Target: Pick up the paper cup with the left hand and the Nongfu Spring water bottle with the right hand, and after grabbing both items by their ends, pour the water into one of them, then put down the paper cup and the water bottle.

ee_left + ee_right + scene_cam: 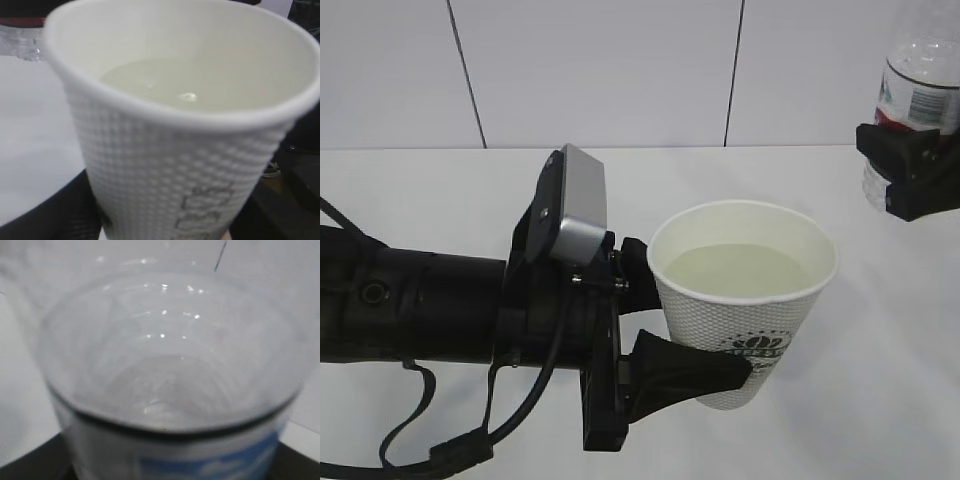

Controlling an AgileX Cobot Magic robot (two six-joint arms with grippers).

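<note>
Evidently the pour is over and the put-down step is in hand, judging by how things lie. White table [440, 190] fills the scene, a pale panelled wall [600, 70] behind it; nothing else sits on the surface that I can make out. Left hand [695, 325] reaches in from the left edge, a silver-grey box [575, 205] on its wrist and a black cable [470, 440] looping below it; its claw is clamped around the lower body of the paper cup [745, 300], one finger behind, one in front near the base. Cup upright, dimpled wall and green logo facing the exterior camera, the water [740, 270] standing fairly high inside, well over halfway as far as I can judge. The cup's base is held well clear of the table. Right hand [910, 175] is at the far right, well apart from the cup, claw closed on the Nongfu Spring water bottle [915, 95] just under its label; bottle roughly upright, top cut off by the frame, and the wrist view shows only a blurred clear wall with little or no water visible. Next move, I reckon: stand the bottle down while the cup is held still, then lower the cup level and slow so the surface does not slop over the rim, set it flat, then part the fingers. Nothing obstructs either path.
</note>
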